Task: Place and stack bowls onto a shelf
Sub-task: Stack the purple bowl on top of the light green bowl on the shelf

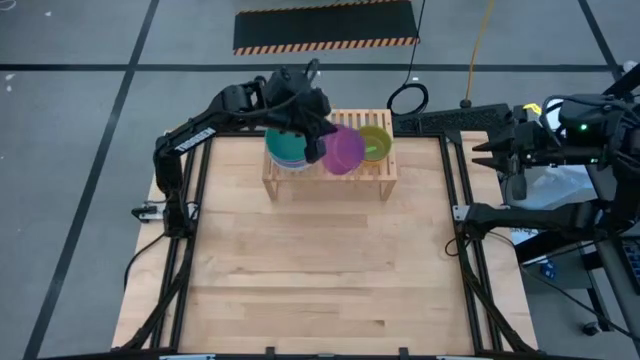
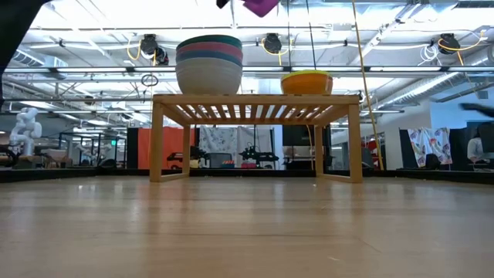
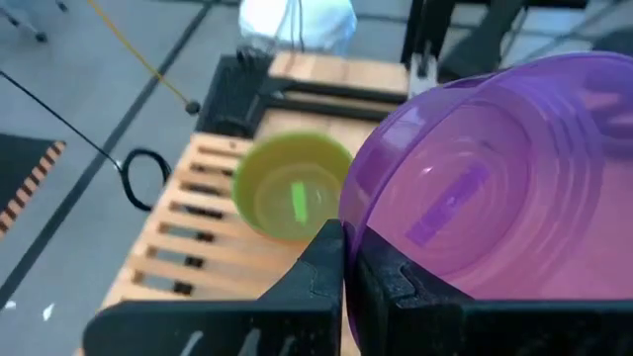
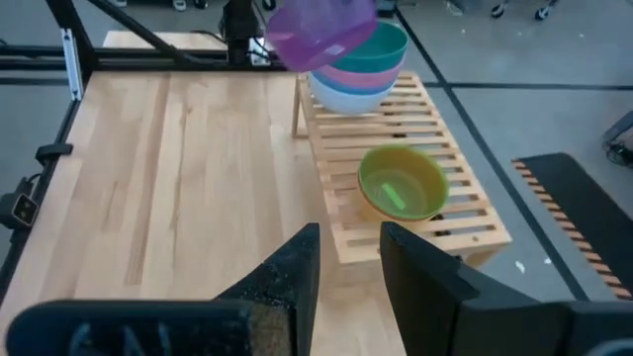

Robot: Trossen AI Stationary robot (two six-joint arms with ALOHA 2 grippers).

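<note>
From above, the left gripper [image 1: 318, 135] is squeezed tight on the rim of the purple bowl [image 1: 346, 150] and holds it up over the middle of the shelf [image 1: 385, 182], with a stack of bowls [image 1: 284, 152] on one side of it and the yellow-green bowl [image 1: 375, 142] on the other, while the right gripper [image 1: 487, 150] waits off the table's edge. From table height, the stack [image 2: 208, 65] and the yellow bowl [image 2: 306, 82] sit on the shelf [image 2: 255, 99], and the purple bowl [image 2: 260, 6] hangs high above the gap. The left wrist camera shows its fingers [image 3: 331, 272] pinching the purple bowl's [image 3: 485, 198] rim, and the right wrist camera shows its own fingers [image 4: 287, 277] spread apart, holding nothing.

We are finding no readable text, label, brand, number or sign on anything in these four views.
</note>
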